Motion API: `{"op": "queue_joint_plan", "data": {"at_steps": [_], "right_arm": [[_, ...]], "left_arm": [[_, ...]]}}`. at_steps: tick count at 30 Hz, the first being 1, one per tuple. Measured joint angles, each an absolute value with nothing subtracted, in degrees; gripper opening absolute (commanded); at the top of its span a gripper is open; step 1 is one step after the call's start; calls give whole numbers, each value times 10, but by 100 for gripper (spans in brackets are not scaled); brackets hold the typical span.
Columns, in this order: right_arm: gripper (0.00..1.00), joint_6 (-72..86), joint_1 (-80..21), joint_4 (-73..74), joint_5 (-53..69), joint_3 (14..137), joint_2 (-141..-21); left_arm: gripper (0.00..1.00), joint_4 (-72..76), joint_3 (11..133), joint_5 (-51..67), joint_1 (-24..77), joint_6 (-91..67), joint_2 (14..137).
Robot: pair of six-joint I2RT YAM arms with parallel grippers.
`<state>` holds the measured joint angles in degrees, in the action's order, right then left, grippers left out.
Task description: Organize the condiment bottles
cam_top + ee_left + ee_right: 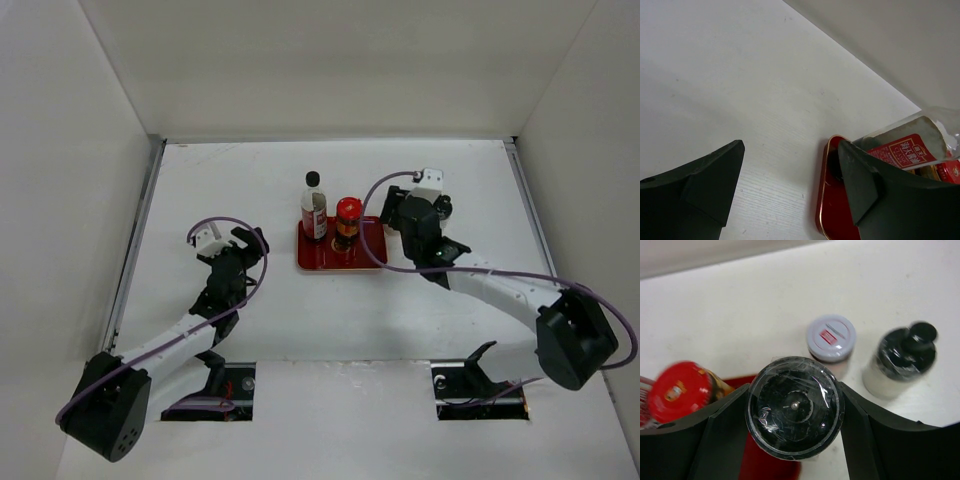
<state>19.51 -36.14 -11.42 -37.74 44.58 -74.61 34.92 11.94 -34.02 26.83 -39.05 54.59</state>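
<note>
Right wrist view: right gripper [794,390] sits approx. half-open, clamped on a round jar w/ glossy dark top under clear film [794,415], with a finger pressing each side. The jar is at the right edge of the flat red rectangular tray [772,467]; can't tell if it's lifted or set down. Prob. meant to join the red-capped jar [677,390] and the tall slim black-capped bottle w/ red label [314,205], both upright on the tray, so grouping looks like the aim. The grey-capped shaker [831,337] and dark-knobbed bottle [900,360] stand on the white table [250,170] beside the tray, not yet collected. Left gripper [790,150]: jaws apart, nothing between them, left of the tray.
</note>
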Motion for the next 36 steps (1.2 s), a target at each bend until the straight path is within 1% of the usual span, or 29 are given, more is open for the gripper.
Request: {"op": "queue_joint_plan", "data": {"at_steps": [6,11,22,28,30,33,34,36], "right_arm": [[51,193,-374,-169,-364,500,-831],[51,200,-384,-176,-347,518,-884],[61,227,-385,-212,-342,520,-922],[61,232,-387,-216,-340,506,-934],[66,234,-387,-219,-340,505,-934],[82,236,-387,-219,-340,505,-934],[86,237,-387,-221,-341,505,-934],[89,239,-387,-225,-341,505,-933]], "left_arm": [[75,354,119,-340,270,-390,545],[75,358,115,-341,270,-390,538],[76,358,111,-340,271,-390,539],[76,358,111,-340,270,-390,538],[76,358,111,-340,270,-390,538],[76,358,111,-340,270,-390,538],[76,358,111,-340,270,-390,538],[76,358,111,-340,270,-390,538]]}}
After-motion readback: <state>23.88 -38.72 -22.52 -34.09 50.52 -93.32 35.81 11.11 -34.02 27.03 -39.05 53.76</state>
